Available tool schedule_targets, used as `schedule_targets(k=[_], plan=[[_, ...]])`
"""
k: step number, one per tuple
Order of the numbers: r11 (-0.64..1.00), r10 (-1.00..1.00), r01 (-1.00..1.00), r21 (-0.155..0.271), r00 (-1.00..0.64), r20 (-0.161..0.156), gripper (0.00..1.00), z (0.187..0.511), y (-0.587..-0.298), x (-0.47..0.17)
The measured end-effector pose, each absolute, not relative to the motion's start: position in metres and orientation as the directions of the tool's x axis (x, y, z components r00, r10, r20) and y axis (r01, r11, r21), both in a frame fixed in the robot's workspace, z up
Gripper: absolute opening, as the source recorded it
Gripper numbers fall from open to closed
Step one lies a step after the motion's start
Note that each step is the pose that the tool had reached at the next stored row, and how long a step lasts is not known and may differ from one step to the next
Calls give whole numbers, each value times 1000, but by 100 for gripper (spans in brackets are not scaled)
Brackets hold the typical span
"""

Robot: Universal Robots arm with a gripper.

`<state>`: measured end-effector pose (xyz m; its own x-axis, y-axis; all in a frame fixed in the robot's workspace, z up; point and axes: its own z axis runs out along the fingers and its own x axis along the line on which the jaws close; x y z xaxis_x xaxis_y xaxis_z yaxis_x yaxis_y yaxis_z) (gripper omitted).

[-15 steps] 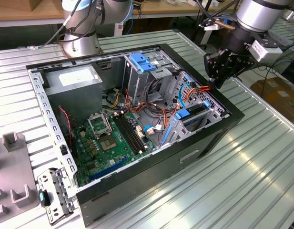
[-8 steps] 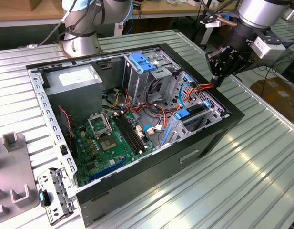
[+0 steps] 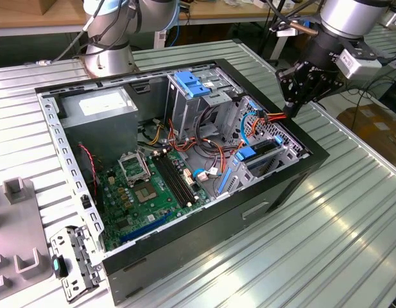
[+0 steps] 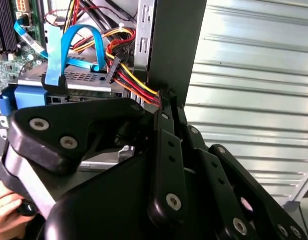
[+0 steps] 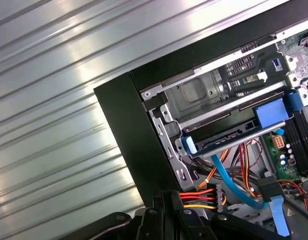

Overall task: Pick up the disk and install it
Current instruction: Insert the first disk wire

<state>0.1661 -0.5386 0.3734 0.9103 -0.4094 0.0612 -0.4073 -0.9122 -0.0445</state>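
The disk [image 3: 262, 149] lies inside the open computer case [image 3: 204, 224], in the drive bay by the wall on the exterior view's right. Its grey body [image 5: 228, 135] sits between blue rails [image 5: 270, 113] in the first wrist view, and a blue data cable [image 4: 79, 47] loops over it in the second wrist view. My gripper [image 3: 291, 110] hangs over that case wall, just past the bay. Its fingers [image 4: 163, 130] are pressed together on the red, yellow and black power wires [image 5: 196, 198], close to their black connector [image 5: 218, 197].
A silver cage with a wide blue clip [image 3: 194, 83] stands at the case's back. A grey box with a white label [image 3: 98, 106] and the green board [image 3: 153, 186] fill the rest. A second arm's base [image 3: 111, 58] rises behind. A hand [image 4: 6, 210] shows by my wrist.
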Motion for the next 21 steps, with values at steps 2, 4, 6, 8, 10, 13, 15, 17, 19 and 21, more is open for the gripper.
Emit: schedule_targets(k=[2, 4, 6, 8, 10, 13, 15, 17, 19, 21], plan=[[-904, -428, -426, -44, 902, 61, 16, 373, -539, 165], [-899, -439, -437, -45, 897, 61, 16, 373, -539, 165], [-894, -449, -447, -44, 892, 61, 16, 373, -538, 163], [-893, -450, -448, -44, 891, 61, 16, 373, -539, 161], [-889, -458, -456, -44, 887, 61, 16, 373, -539, 161], [-871, -491, -489, -45, 869, 61, 16, 373, -539, 160], [-845, -534, -532, -45, 843, 61, 16, 372, -539, 160], [-820, -572, -570, -45, 818, 61, 16, 372, -539, 160], [-801, -598, -597, -45, 799, 61, 16, 372, -539, 160], [-792, -611, -609, -44, 790, 61, 16, 372, -538, 159]])
